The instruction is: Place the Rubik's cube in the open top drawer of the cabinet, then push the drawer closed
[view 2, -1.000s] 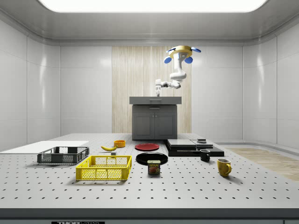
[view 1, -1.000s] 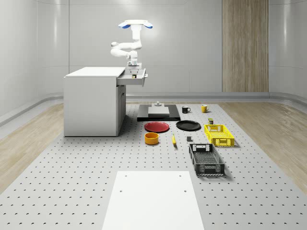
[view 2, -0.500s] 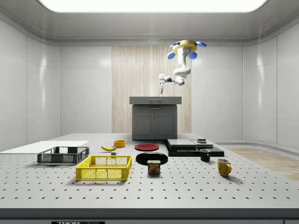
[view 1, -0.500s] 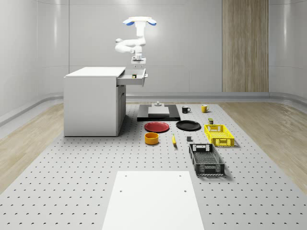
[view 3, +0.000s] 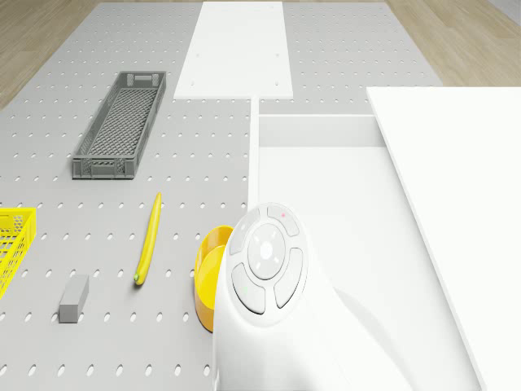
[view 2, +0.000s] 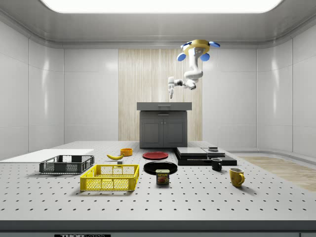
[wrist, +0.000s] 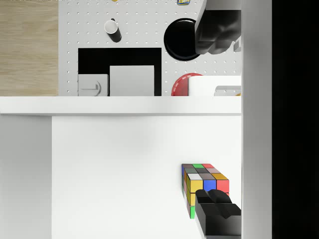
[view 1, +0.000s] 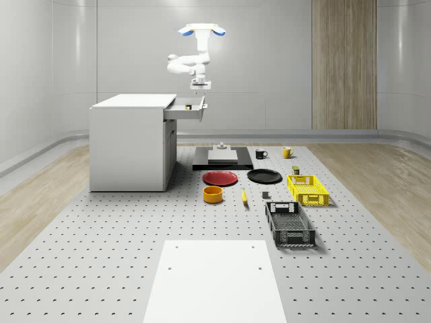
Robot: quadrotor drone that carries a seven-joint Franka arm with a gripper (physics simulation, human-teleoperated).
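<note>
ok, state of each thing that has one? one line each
drawer: open, pulled out of the cabinet.
cube: lying in the drawer, not held.
gripper: open, above the drawer, one finger over the cube, the other out past the drawer's front.
drone: hovering above the drawer's front end.

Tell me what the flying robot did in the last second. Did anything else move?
The drone rose and slid toward the whole-scene view's right, lifting its pincer up out of the open top drawer. The Rubik's cube now lies let go inside the drawer. The drawer stayed open; the cabinet and floor items stayed put.
</note>
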